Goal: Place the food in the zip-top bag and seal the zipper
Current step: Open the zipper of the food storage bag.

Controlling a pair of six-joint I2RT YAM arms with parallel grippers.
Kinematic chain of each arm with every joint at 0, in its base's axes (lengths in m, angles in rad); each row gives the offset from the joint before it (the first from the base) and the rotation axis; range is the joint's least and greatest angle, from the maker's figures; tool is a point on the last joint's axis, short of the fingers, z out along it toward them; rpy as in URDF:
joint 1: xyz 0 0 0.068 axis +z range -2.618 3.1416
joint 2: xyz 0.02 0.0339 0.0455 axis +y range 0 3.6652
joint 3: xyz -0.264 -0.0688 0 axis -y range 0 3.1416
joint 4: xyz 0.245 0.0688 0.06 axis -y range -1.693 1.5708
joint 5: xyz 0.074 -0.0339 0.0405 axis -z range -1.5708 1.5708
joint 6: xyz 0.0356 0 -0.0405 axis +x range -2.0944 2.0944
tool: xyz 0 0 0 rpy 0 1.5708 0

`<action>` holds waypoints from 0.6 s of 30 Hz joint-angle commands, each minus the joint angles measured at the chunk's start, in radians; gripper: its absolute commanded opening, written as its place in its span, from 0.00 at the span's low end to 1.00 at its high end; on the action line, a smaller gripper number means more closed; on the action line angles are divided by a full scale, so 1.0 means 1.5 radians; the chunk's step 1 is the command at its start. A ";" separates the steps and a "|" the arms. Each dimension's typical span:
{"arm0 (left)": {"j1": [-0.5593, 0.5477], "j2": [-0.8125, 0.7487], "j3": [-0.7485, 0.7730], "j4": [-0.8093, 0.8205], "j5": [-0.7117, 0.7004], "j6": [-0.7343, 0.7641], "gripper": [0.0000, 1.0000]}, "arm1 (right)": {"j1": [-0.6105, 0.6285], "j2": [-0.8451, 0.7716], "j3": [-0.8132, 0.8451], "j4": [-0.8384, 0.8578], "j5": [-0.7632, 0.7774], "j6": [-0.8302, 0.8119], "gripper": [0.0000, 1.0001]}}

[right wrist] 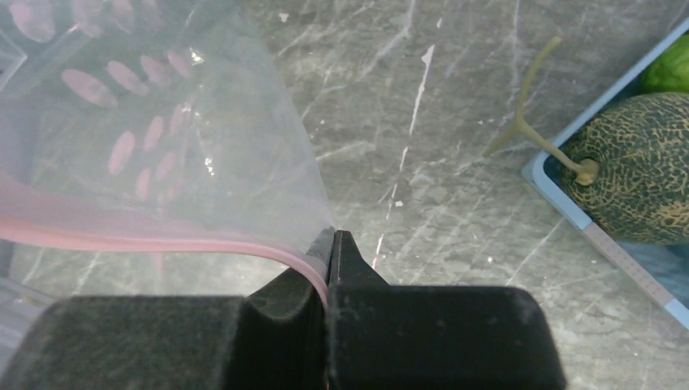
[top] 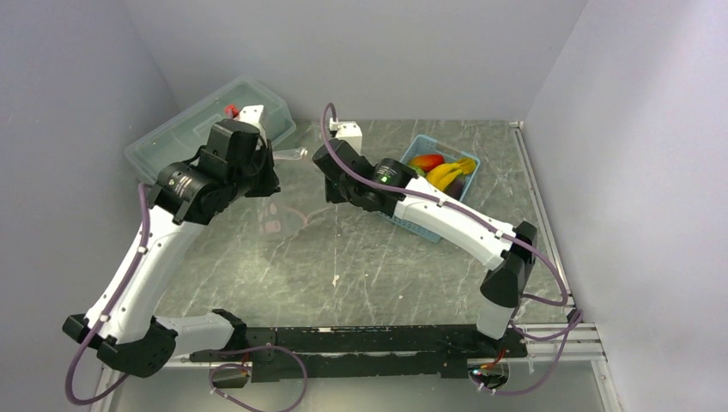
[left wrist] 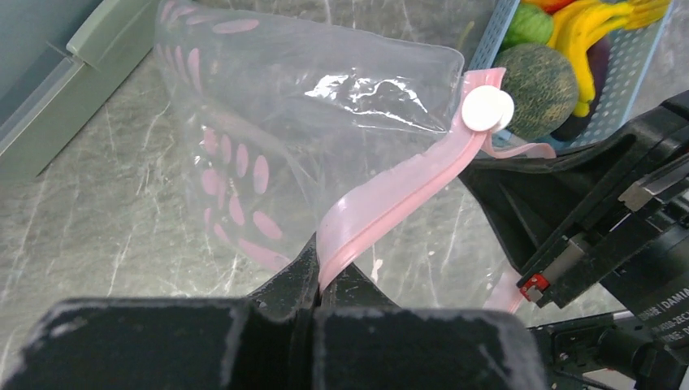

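Near the worktop's (top: 343,257) far edge, left gripper (left wrist: 318,280) and right gripper (right wrist: 331,264) each pinch the zipper (left wrist: 398,191) of the bag (left wrist: 309,97); best spread wide before loading food (top: 442,172).

I hold the zip-top bag (left wrist: 309,106), clear plastic printed with pale pink dots, above the tabletop (top: 343,266) left of centre, its body billowing toward the far left. Its zipper (left wrist: 390,203), a narrow pink strip, is pinched in my left gripper (left wrist: 318,262) and my right gripper (right wrist: 331,244), and curves up to a white slider (left wrist: 487,108). The food (top: 442,172) sits in the blue basket (left wrist: 638,69) at far right: netted green melon (left wrist: 538,89), yellow bananas (left wrist: 587,36), bright-green ball (left wrist: 528,26), red-orange pieces (top: 427,160).
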 commanded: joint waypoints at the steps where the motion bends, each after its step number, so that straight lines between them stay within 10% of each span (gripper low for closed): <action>1: -0.003 0.037 0.050 -0.071 -0.004 0.035 0.00 | -0.011 -0.036 -0.034 0.023 0.012 0.017 0.00; 18: -0.004 0.138 0.134 -0.226 -0.053 0.063 0.00 | -0.020 -0.034 -0.121 0.019 0.041 0.030 0.00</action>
